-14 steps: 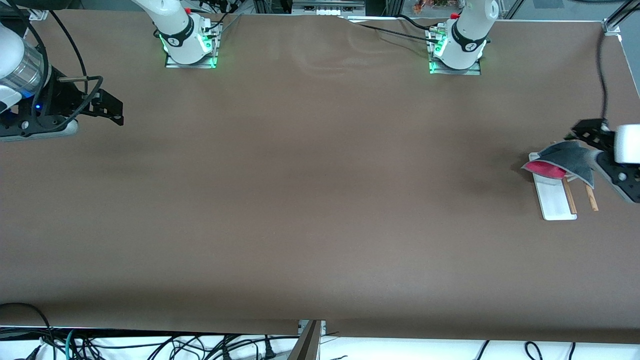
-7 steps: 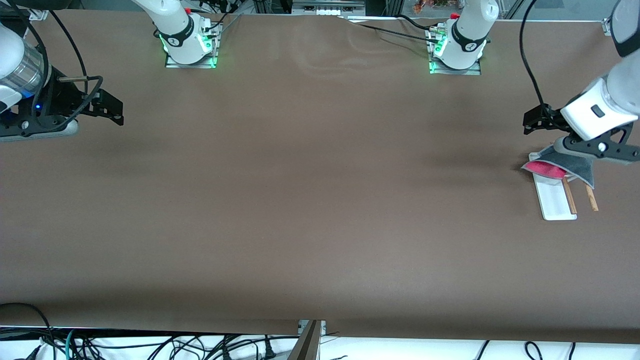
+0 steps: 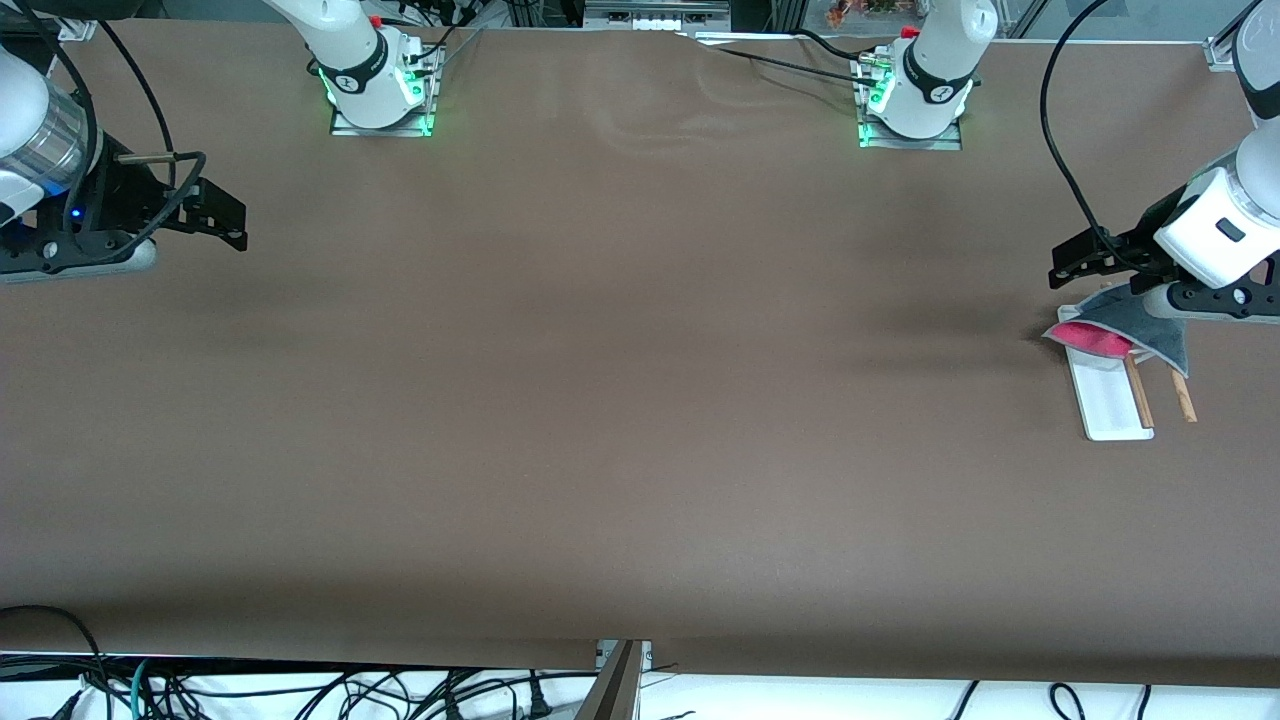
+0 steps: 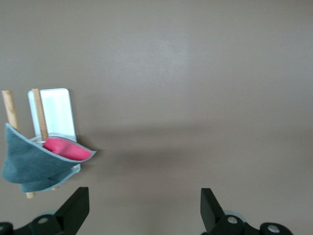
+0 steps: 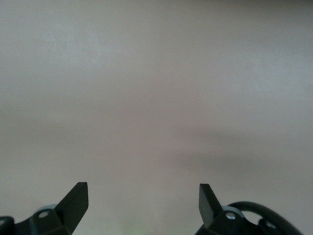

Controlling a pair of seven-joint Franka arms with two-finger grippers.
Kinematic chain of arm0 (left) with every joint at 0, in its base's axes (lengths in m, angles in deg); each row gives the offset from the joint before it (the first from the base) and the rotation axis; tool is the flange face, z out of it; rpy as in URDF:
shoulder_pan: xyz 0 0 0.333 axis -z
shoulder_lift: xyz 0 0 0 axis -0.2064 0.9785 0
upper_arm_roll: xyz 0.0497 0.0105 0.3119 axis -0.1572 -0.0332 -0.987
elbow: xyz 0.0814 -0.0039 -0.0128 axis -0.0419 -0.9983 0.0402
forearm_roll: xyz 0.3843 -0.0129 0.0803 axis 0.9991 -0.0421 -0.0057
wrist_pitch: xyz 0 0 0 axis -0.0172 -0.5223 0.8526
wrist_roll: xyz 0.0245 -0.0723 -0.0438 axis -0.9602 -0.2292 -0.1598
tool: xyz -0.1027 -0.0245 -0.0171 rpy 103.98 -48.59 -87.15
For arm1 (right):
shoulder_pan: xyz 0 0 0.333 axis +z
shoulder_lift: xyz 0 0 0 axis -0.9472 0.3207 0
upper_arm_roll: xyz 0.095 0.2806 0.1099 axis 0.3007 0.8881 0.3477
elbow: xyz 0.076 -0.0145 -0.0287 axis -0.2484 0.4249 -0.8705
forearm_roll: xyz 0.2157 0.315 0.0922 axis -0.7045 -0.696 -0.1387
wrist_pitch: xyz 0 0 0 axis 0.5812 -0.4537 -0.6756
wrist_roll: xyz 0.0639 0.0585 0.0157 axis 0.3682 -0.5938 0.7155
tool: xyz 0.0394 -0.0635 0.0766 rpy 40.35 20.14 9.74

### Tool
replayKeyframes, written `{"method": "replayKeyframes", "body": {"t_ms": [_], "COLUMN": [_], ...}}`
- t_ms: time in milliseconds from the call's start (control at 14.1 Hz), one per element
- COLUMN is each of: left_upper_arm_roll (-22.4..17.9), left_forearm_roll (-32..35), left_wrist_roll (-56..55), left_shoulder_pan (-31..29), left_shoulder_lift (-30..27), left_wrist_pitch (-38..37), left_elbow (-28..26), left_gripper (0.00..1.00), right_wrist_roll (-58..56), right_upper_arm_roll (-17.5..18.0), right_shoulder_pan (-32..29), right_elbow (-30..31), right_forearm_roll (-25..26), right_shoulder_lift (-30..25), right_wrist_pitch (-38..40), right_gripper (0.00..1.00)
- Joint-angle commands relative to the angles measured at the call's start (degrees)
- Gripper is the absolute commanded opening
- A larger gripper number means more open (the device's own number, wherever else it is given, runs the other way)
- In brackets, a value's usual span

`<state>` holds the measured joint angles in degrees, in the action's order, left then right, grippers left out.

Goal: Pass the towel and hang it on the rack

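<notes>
The towel (image 3: 1125, 327), dark grey with its pink-red reverse showing underneath, hangs draped over the rack at the left arm's end of the table. The rack has a flat white base plate (image 3: 1110, 400) and two thin wooden rods (image 3: 1138, 392). My left gripper (image 3: 1075, 262) is open and empty, up in the air over the table just beside the towel. In the left wrist view the towel (image 4: 32, 164) covers the rods (image 4: 39, 113) beside the base plate (image 4: 57, 115), away from my open gripper (image 4: 145, 210). My right gripper (image 3: 232, 218) waits open and empty at the right arm's end and sees only bare table (image 5: 143, 205).
The two arm bases (image 3: 380, 90) stand along the table edge farthest from the front camera. A black cable (image 3: 1065, 150) hangs from the left arm above the rack. The table's end edge runs close to the rack. Cables lie below the edge nearest the front camera.
My left arm has lifted away from the towel and swung above it. The towel has not changed and stays on the rack. The right arm has not moved.
</notes>
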<state>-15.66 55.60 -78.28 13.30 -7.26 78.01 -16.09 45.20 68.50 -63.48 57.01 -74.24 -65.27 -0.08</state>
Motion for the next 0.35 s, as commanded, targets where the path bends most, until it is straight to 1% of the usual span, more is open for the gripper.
{"method": "replayKeyframes", "body": {"t_ms": [0,284], "left_upper_arm_roll": [0.4,0.4], "left_forearm_roll": [2.1,2.0], "left_wrist_roll": [-0.5,-0.7], "left_shoulder_pan": [0.7,0.6], "left_shoulder_lift": [-2.2,-2.2], "left_wrist_pitch": [3.2,3.1], "left_elbow": [-2.2,-2.3], "left_gripper": [1.00,1.00], "right_wrist_roll": [-0.6,-0.6], "right_upper_arm_roll": [0.0,0.0], "right_shoulder_pan": [0.0,0.0], "right_elbow": [-0.3,-0.3], "right_forearm_roll": [0.9,0.9], "right_shoulder_lift": [-0.3,-0.3], "right_wrist_pitch": [0.5,0.5], "right_gripper": [1.00,1.00]}}
